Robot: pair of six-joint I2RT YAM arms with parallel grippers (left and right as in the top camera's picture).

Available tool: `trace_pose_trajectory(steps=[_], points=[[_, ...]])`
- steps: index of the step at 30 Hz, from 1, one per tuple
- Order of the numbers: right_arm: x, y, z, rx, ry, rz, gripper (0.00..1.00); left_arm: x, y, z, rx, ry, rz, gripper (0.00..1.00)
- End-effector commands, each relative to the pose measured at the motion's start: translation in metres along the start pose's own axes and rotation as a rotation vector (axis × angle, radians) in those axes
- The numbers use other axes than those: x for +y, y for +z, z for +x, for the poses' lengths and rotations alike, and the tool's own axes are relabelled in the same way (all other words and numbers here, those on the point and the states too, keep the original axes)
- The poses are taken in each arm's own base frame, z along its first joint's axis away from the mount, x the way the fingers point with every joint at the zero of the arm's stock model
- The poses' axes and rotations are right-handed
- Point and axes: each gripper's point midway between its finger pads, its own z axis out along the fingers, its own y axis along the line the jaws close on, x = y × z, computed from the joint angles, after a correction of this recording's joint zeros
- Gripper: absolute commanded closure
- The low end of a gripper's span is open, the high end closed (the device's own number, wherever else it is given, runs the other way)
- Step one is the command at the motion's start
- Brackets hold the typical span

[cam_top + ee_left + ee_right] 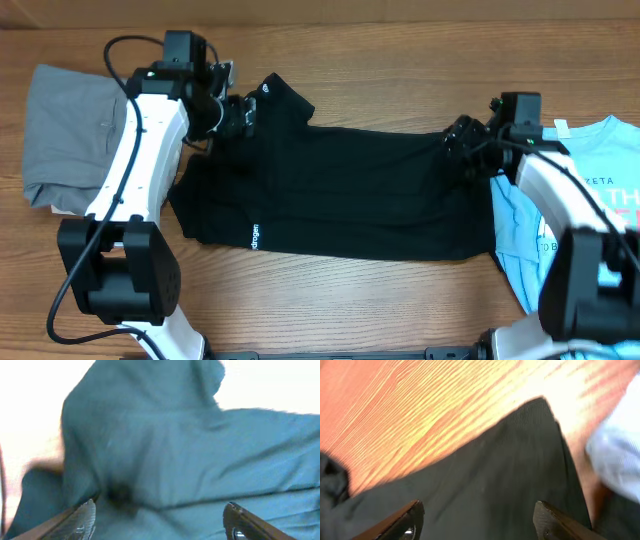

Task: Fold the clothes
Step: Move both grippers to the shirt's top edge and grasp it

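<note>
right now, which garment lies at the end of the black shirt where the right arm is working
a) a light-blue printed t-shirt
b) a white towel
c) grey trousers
a: the light-blue printed T-shirt lies just past the right gripper at that end of the black T-shirt, while the grey trousers sit at the opposite end.
</note>
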Motion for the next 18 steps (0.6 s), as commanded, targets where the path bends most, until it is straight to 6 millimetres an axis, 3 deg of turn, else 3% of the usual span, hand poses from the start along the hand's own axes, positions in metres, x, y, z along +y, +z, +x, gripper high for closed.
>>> trace_pose_trajectory(steps=[1,6,11,14,18], points=[[-0.009,0.019,-0.028,-0.056,0.000,0.077,0.25,-0.016,-0.013,-0.025,-0.086,0.051,0.053,0.12],[-0.029,0.044,-0.046,-0.080,0.006,0.173,0.24,-0.023,-0.017,-0.048,-0.179,0.085,0.067,0.07],[-0.041,0.067,-0.038,-0.036,0.017,0.198,0.25,-0.026,-0.020,-0.066,-0.252,0.106,0.073,0.09],[-0.041,0.075,-0.028,0.011,0.015,0.174,0.45,-0.027,-0.021,-0.077,-0.294,0.118,0.076,0.09],[-0.034,0.071,-0.025,0.039,-0.026,0.151,0.83,-0.026,-0.012,-0.086,-0.316,0.118,0.080,0.10]])
